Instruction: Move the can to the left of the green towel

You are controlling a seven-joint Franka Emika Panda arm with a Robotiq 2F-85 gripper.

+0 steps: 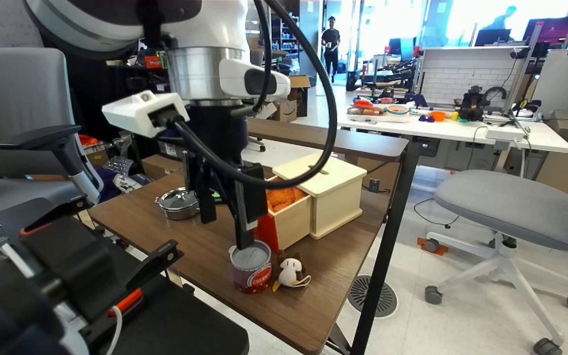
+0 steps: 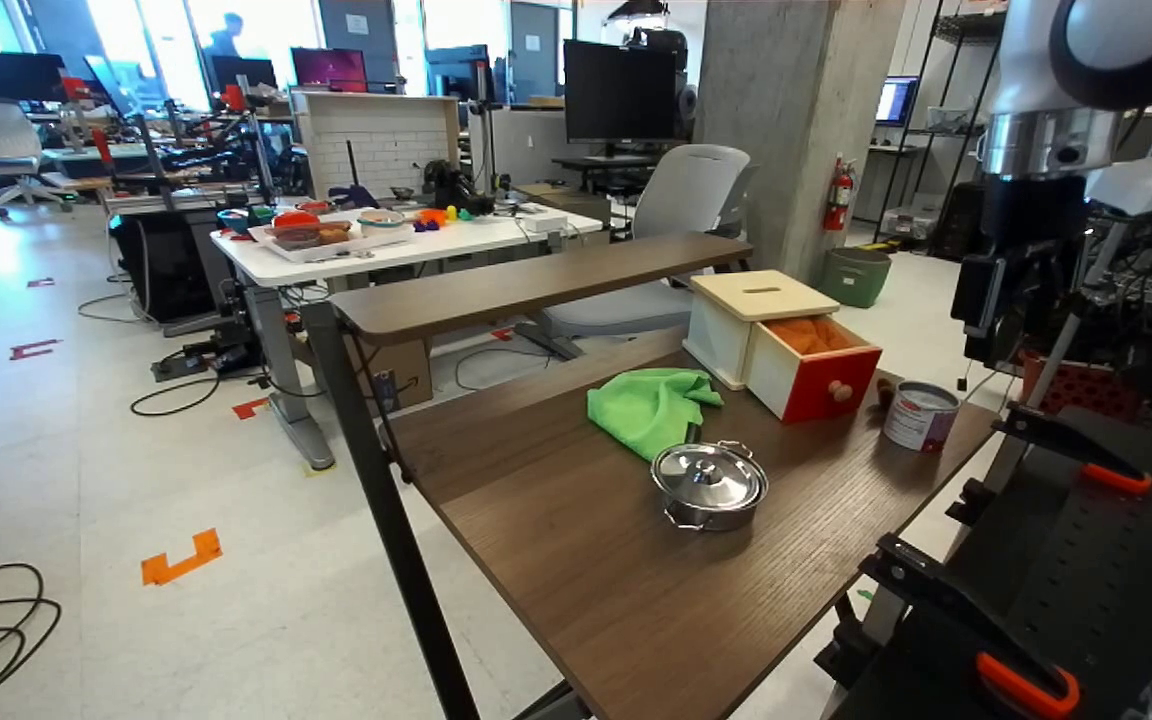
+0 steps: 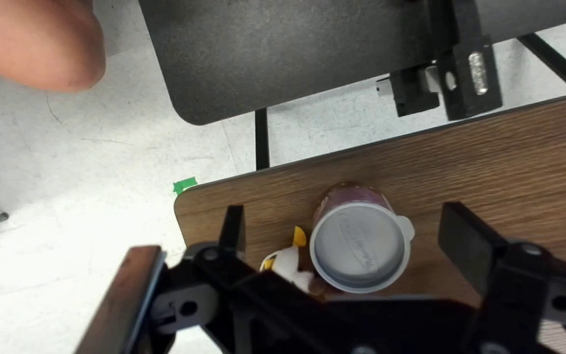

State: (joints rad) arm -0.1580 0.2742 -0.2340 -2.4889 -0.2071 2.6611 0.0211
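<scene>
The plastic-lidded can (image 1: 251, 271) stands upright by the long edge of the wood-grain table (image 3: 460, 162), near a rounded corner, just beside a plush toy (image 3: 288, 263). Above it hangs the gripper (image 3: 344, 221), jaws wide, holding nothing. Expect stiff, smooth walls (heavy if full; the lid (image 3: 359, 248) hides that), best pinched below the tab (image 3: 405, 227).
</scene>
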